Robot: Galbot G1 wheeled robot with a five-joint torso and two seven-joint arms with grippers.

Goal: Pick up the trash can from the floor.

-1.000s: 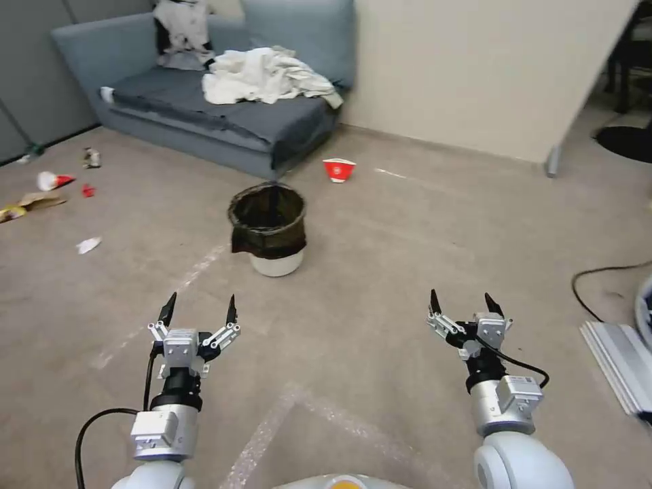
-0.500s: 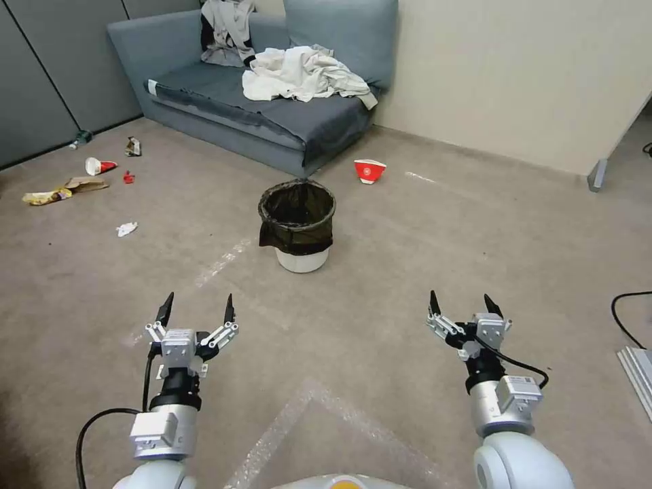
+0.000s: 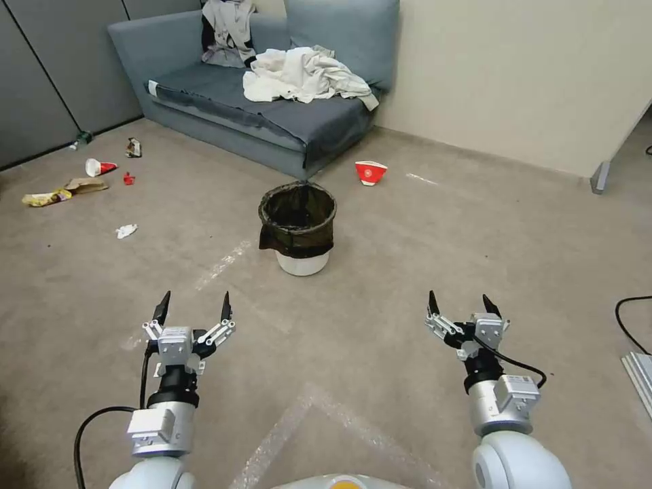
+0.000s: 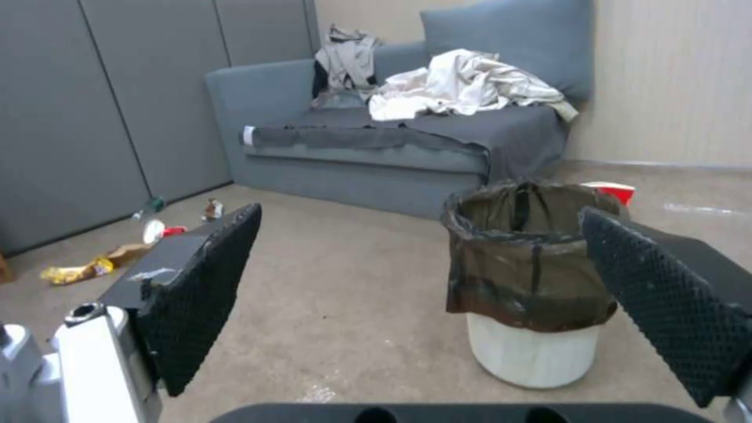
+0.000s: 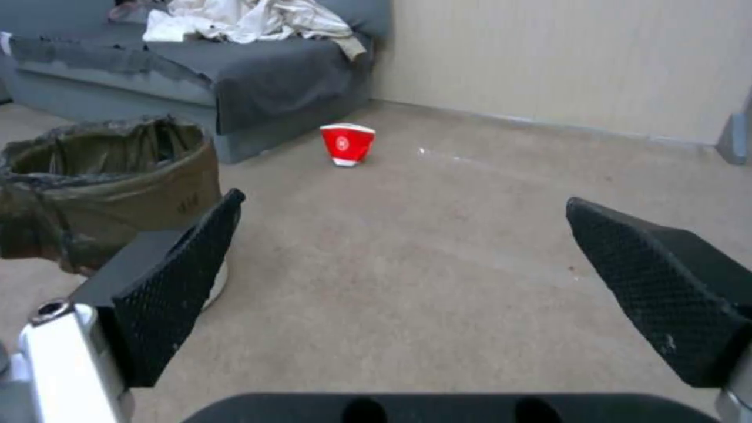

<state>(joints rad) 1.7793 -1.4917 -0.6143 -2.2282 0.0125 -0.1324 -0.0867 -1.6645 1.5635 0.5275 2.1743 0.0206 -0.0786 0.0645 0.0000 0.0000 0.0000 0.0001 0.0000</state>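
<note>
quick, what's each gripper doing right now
Left gripper: open, holding nothing, short of the trash can.
Right gripper: open, holding nothing.

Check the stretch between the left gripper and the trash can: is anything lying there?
Nothing but bare floor with a faint tape mark, seen in the head view, separates the left gripper from the trash can.

The trash can looks like smooth white plastic, lined with a thin, crinkled dark bag; the floor is matt, short-piled carpet; the sofa is cloth.
</note>
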